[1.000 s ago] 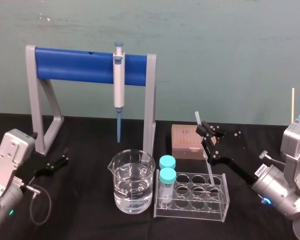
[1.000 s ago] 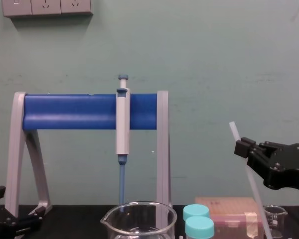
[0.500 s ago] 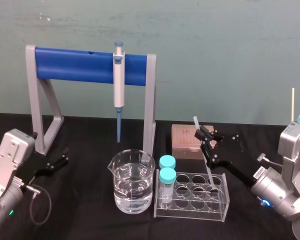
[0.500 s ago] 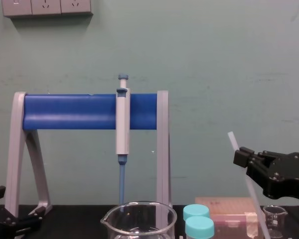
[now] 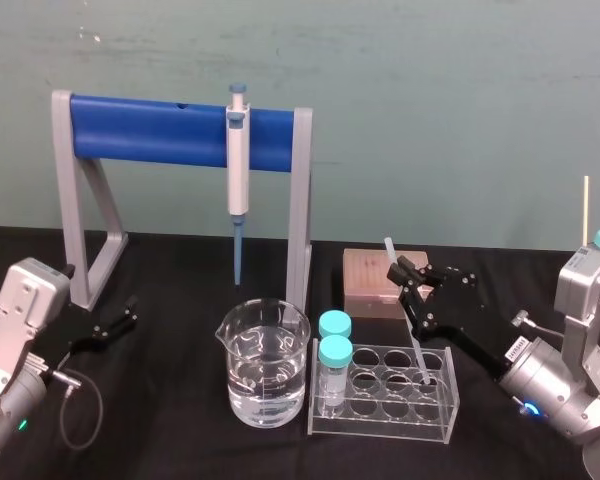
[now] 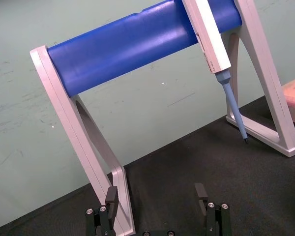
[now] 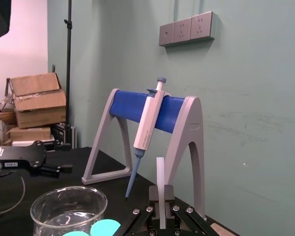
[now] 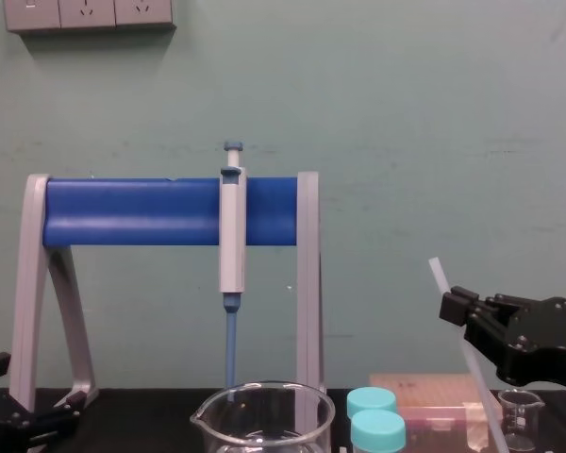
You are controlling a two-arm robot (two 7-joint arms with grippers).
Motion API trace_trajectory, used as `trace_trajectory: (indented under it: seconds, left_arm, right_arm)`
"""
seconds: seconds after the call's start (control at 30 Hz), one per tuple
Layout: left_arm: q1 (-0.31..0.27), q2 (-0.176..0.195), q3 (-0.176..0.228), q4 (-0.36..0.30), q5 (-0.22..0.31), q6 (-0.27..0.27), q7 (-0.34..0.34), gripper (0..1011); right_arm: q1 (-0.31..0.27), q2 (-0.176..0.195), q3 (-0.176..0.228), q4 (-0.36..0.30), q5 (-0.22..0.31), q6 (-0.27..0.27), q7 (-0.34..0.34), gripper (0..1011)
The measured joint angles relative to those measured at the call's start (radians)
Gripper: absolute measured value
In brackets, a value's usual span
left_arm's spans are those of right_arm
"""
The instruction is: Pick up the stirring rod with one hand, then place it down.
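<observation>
My right gripper [image 5: 404, 272] is shut on the stirring rod [image 5: 408, 318], a thin translucent-white stick. It holds the rod near its upper end, tilted a little to the left. The rod's lower end reaches down into the clear tube rack [image 5: 385, 398] at its right side. In the chest view the rod [image 8: 441, 281] rises out of the black right gripper [image 8: 458, 309] and slants down past a small glass beaker [image 8: 521, 415]. The right wrist view shows the rod [image 7: 160, 173] upright between the fingers [image 7: 168, 194]. My left gripper [image 5: 120, 325] rests open at the left, by the stand's foot [image 6: 119, 196].
A large beaker of water [image 5: 265, 365] stands left of the rack, with two blue-capped vials [image 5: 334, 352] in the rack's left end. A grey pipette [image 5: 238, 170] hangs on the blue-barred stand [image 5: 150, 130]. A pink tip box [image 5: 370, 283] sits behind the rack.
My right gripper has come down and a little to the left with the rod, so the rod's lower end sits deeper in the rack. The left arm has not moved.
</observation>
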Motion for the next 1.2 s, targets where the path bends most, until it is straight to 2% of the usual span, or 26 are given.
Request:
trace_trajectory:
  seconds: [0.53,0.87,1.2]
  left_arm:
    - [0.0,0.0,0.0,0.0,0.0,0.0,0.0,1000]
    - [0.0,0.0,0.0,0.0,0.0,0.0,0.0,1001]
    - [0.0,0.0,0.0,0.0,0.0,0.0,0.0,1000]
  right_arm:
    - [0.004,0.003,-0.009,0.019,0.001,0.014,0.002,58]
    - [0.008,0.002,-0.013,0.025,-0.003,0.043,-0.014,58]
    - [0.009,0.002,-0.012,0.025,-0.004,0.042,-0.014,58]
